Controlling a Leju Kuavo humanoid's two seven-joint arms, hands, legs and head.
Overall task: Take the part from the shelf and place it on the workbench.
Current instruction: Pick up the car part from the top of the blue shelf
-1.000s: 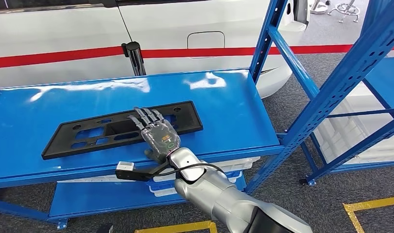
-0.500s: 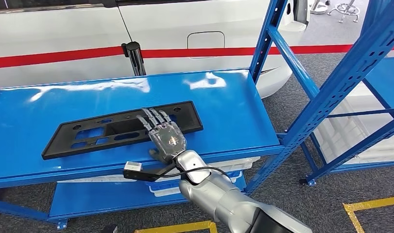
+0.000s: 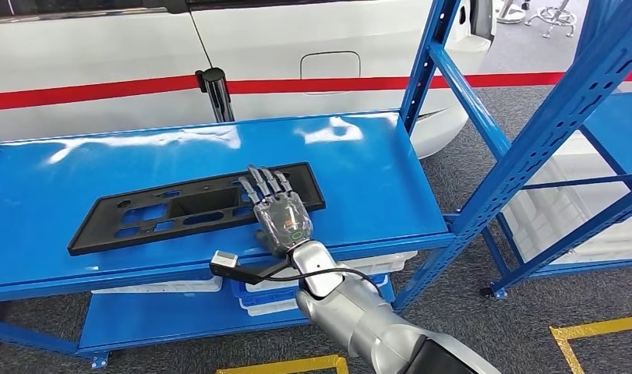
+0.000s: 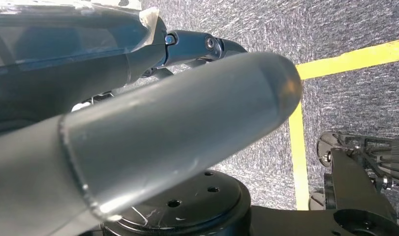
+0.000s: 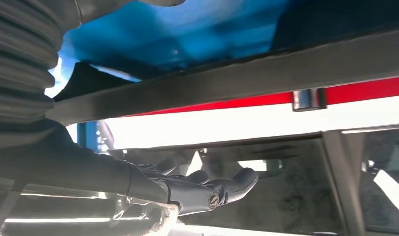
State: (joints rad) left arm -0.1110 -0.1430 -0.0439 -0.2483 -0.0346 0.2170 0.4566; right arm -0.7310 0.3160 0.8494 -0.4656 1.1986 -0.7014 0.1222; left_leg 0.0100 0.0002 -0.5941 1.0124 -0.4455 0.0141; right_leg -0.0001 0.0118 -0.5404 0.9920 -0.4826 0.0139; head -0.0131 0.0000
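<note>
The part (image 3: 164,210) is a long black flat frame with cut-outs, lying on the blue shelf board (image 3: 359,171). My right hand (image 3: 281,214) reaches over the part's right end, fingers stretched forward and flat above it, thumb at the part's near edge. It holds nothing. In the right wrist view the part's edge (image 5: 236,78) runs as a dark bar close to the extended fingers (image 5: 222,189). My left hand (image 4: 163,128) hangs over grey carpet, thumb straight and nothing in it.
A white car and a red barrier belt stand right behind the shelf, with a black post (image 3: 215,89) at the board's far edge. Blue shelf uprights (image 3: 531,148) rise on the right. White bins (image 3: 258,300) sit on the lower level. Yellow floor tape (image 3: 593,335) marks the carpet.
My right hand has slid to the right along the part and a little farther over it. The part itself has not moved.
</note>
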